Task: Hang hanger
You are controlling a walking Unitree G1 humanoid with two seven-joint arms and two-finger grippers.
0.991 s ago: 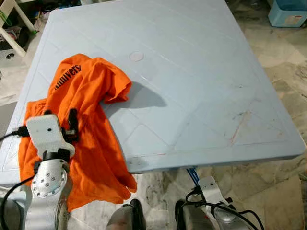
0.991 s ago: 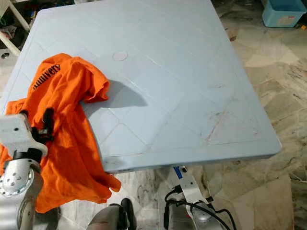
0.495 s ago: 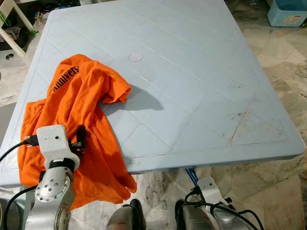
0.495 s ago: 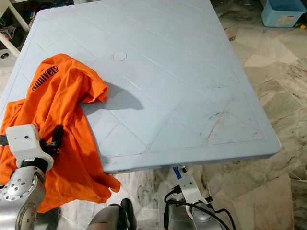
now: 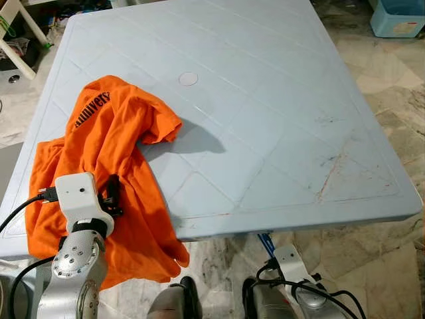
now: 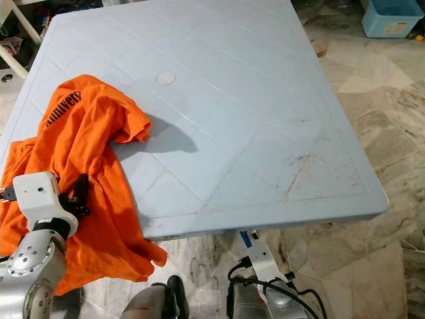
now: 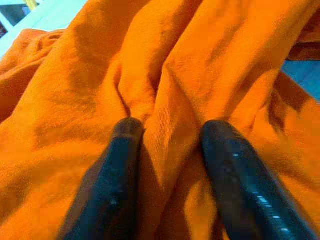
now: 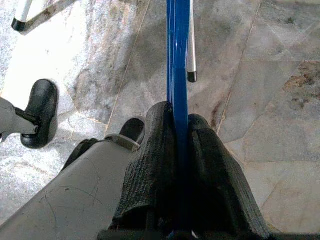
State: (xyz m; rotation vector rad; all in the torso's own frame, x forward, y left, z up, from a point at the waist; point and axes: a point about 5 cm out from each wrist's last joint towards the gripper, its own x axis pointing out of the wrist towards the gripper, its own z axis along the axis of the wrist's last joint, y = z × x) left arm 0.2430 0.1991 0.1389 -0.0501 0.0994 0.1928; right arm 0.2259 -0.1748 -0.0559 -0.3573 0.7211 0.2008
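At the bench's (image 5: 279, 133) near-left corner, my left tool (image 7: 170, 132) has barely shifted since a moment ago, fingers spread on the orange shirt (image 5: 113, 146). Below the near edge, my right tool (image 8: 181, 125) is clenched on the blue hanger (image 8: 177, 55).

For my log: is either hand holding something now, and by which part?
The right hand is shut on the thin blue hanger, gripping its flat edge. The left hand is open, pressed on the orange cloth shirt.
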